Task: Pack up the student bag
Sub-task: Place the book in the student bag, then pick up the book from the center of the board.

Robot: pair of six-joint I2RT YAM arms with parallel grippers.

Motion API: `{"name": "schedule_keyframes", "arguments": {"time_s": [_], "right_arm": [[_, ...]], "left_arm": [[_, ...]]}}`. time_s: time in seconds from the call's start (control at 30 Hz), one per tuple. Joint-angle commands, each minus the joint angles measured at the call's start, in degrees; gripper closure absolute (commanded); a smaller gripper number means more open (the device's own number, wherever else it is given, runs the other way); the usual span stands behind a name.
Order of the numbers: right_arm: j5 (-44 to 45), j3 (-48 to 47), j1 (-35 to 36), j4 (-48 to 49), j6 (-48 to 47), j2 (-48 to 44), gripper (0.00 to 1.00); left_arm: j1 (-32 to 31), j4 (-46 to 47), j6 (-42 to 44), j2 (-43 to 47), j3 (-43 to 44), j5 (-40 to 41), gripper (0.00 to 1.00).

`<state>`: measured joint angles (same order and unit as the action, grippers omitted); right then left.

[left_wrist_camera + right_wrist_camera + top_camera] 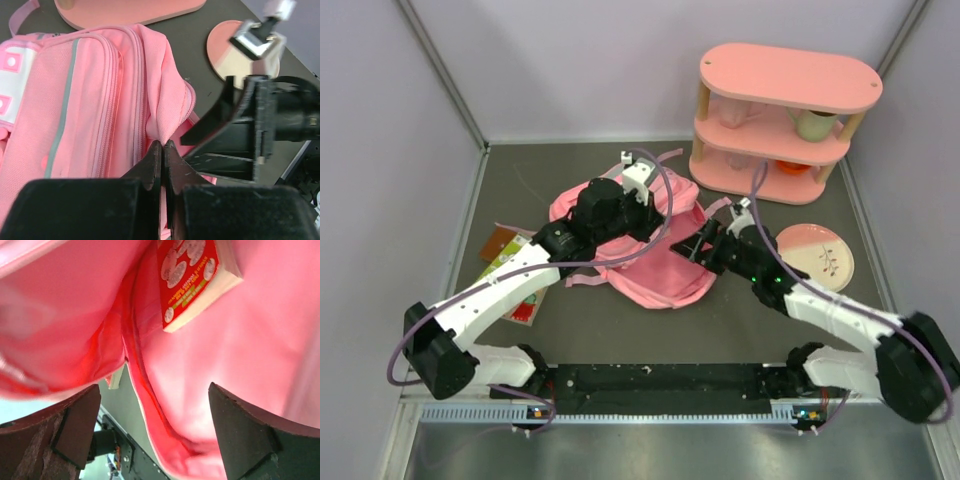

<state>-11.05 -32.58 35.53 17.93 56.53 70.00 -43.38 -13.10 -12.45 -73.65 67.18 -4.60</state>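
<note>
Dark tabletop (620, 335), student bag (665, 280), long axis diagonal

There is one pink fabric backpack (665, 275), one pink oval shelf unit (790, 78) and one round pink-and-white plate (820, 258). Two flat books (503, 245) lie left of the backpack, and one red book (192, 280) is inside it.

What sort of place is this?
Probably a robot test cell: pale partition walls enclose the dark table, the left arm and right arm are bolted at its near edge, with a pink backpack as prop.
</note>
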Motion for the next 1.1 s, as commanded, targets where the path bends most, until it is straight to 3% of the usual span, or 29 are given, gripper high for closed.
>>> {"name": "schedule_keyframes", "arguments": {"time_s": [0.0,0.13,0.2,0.23,0.33,0.37,0.5,0.67,0.77,0.9,1.07], "right_arm": [[8.1,4.4,0.3,-12.8,-5.6,-12.7,0.15],[15.2,6.2,0.4,-26.0,-6.8,-26.5,0.16],[17.7,6.0,0.3,-28.2,-7.1,-33.3,0.16],[18.4,5.3,0.2,-29.0,-7.2,-34.9,0.16],[19.5,1.6,0.2,-31.1,-8.5,-37.0,0.15],[18.7,0.4,0.3,-31.1,-9.1,-36.6,0.15],[15.4,-5.0,0.2,-30.6,-10.3,-31.4,0.14],[2.3,-6.1,1.0,-18.4,-10.4,-23.3,0.11],[1.2,-9.2,7.7,-14.2,-8.9,-12.4,0.10],[5.6,-16.1,16.1,-13.3,-10.4,0.2,0.09],[-0.7,-24.6,18.6,-8.5,-7.6,14.1,0.09]], "left_arm": [[0.7,8.1,-2.4,-0.6,-1.0,1.0,1.00],[0.6,7.8,-3.3,-2.1,-1.3,-1.2,1.00],[0.6,7.5,-3.5,-2.6,-1.7,-2.4,1.00],[0.7,7.2,-3.8,-2.8,-1.9,-2.7,0.94],[0.7,6.0,-5.4,-1.2,-3.2,0.2,0.65],[0.7,6.0,-5.5,-0.3,-3.6,1.4,0.32],[0.7,2.9,-3.8,3.9,-3.5,6.7,0.05],[3.9,-2.9,-4.3,10.3,-3.5,20.7,0.01],[13.1,-8.9,-8.3,11.0,-4.0,23.9,0.01],[27.2,-13.7,-13.6,11.6,-6.0,21.8,0.01],[45.1,-10.8,-16.9,11.3,-10.9,14.6,0.01]]}}
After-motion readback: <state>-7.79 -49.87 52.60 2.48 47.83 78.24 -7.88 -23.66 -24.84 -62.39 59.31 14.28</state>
